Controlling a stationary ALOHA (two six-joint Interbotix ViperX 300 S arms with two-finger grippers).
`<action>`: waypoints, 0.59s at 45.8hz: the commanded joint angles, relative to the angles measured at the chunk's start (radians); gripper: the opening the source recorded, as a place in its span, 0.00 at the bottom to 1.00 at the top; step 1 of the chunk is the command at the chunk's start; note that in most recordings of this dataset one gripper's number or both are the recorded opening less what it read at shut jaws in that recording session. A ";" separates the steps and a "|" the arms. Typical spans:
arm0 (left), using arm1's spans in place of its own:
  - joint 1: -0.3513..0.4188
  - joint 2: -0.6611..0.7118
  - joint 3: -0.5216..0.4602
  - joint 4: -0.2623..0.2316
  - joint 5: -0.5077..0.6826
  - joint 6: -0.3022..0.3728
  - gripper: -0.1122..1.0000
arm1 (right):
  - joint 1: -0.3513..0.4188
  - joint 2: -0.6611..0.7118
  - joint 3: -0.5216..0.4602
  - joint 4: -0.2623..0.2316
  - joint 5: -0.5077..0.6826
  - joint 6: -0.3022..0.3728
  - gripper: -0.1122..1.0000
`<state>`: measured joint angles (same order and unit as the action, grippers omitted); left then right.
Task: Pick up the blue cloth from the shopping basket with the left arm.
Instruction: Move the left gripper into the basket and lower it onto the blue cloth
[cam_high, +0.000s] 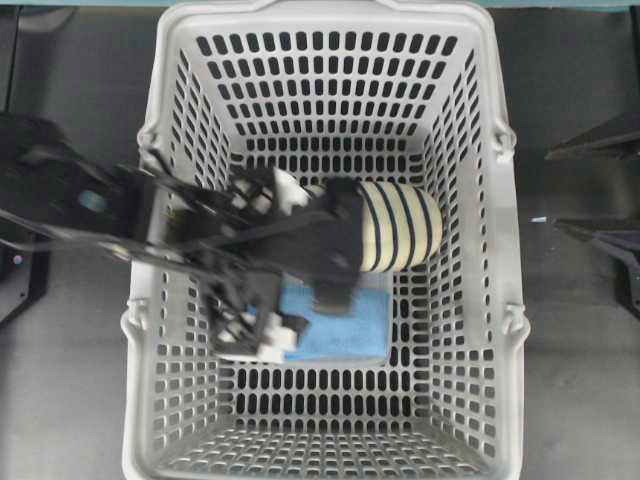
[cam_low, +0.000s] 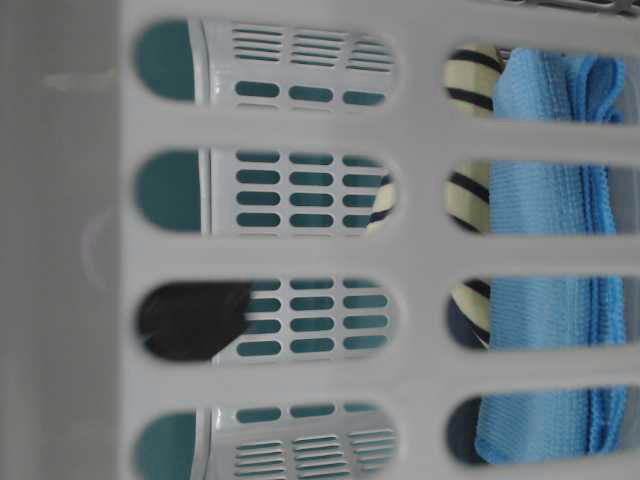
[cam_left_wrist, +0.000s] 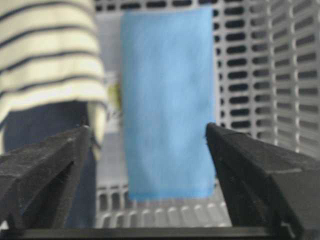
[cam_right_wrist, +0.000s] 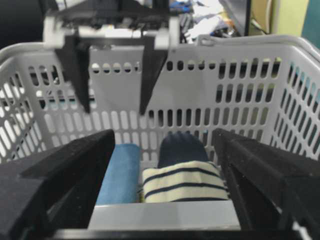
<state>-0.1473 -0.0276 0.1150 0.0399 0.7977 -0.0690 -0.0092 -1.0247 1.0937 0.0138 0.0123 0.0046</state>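
The left pincer (cam_left_wrist: 147, 137) hangs released above the blue cloth (cam_left_wrist: 167, 100) in the shopping basket (cam_high: 175, 130), the striped rolled garment (cam_left_wrist: 47, 55) beside it; right pincer (cam_right_wrist: 165, 145) released too.

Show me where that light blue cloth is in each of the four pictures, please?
Overhead: blue cloth lies on the basket floor, centre, partly under the left arm.
Table-level: at right, seen through the wall slots.
Left wrist: upper centre, ahead of the open fingers.
Right wrist: lower left of centre.
Shared landmark: the striped rolled garment beside it.
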 joint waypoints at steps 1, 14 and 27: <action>-0.018 0.051 -0.055 0.005 0.008 -0.002 0.90 | -0.002 0.005 -0.028 0.003 -0.008 0.002 0.80; -0.040 0.187 -0.077 0.005 0.049 -0.072 0.88 | -0.002 0.005 -0.028 0.005 -0.009 0.002 0.80; -0.038 0.249 -0.043 0.005 0.046 -0.109 0.88 | -0.002 0.005 -0.025 0.003 -0.018 0.002 0.80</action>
<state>-0.1841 0.2255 0.0706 0.0414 0.8498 -0.1749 -0.0092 -1.0247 1.0937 0.0138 0.0046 0.0046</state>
